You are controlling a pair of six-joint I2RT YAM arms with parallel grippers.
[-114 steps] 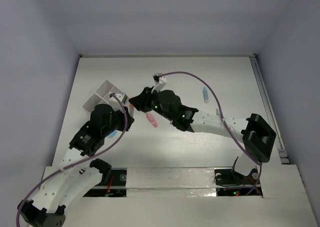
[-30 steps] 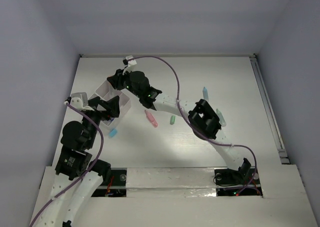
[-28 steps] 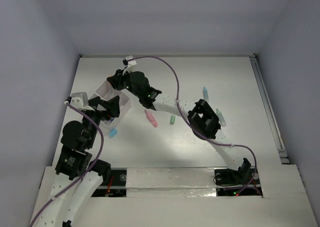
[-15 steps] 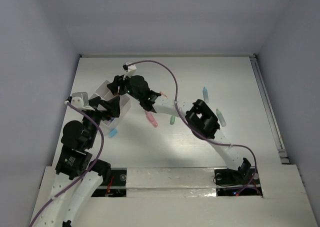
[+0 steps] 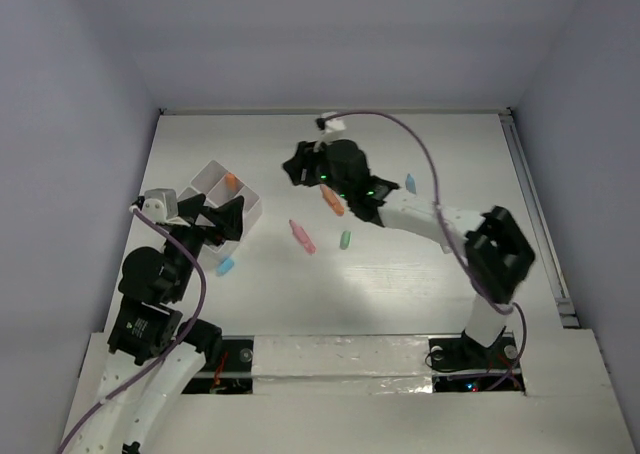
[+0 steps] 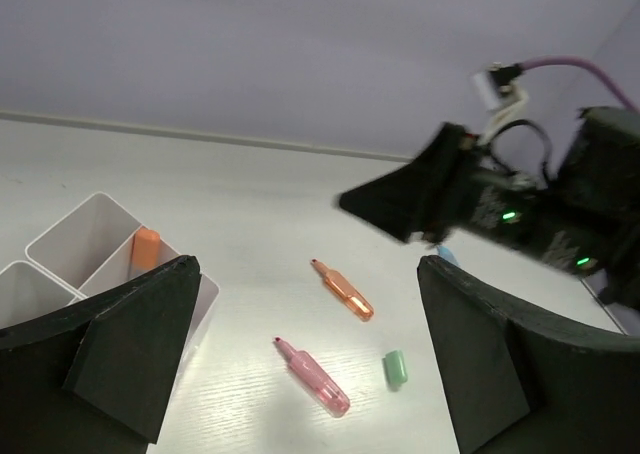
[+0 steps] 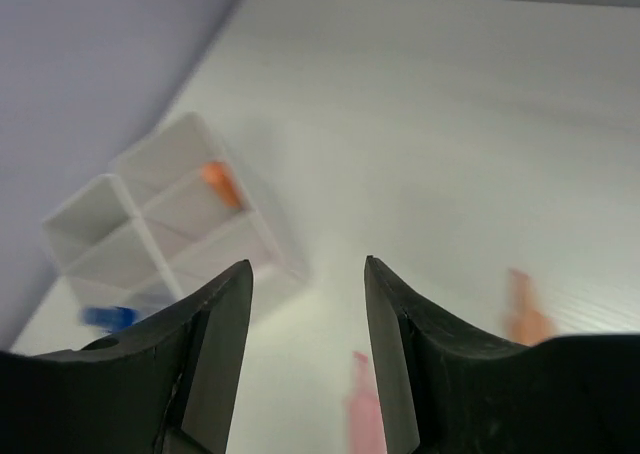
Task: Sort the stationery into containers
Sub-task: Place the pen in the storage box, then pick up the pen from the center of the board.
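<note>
Left tool wide, empty, hangs just near of the joined white translucent open-top boxes at the left of the white table. 1 short orange piece lies in a middle compartment. Right tool partly spread, empty, above mid-table. Loose mid-table: orange marker, pink marker, small green piece. Light blue marker further right. Blue piece near the boxes.

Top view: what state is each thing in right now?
Left pincer: open, empty.
Right pincer: open, empty.
Containers: upright, open-topped.
Boxed orange marker: inside a compartment.
Loose orange marker: lying on table.
Pink marker: lying on table.
Green piece: lying on table.
Blue piece: lying on table.
Blue marker: lying on table.
</note>
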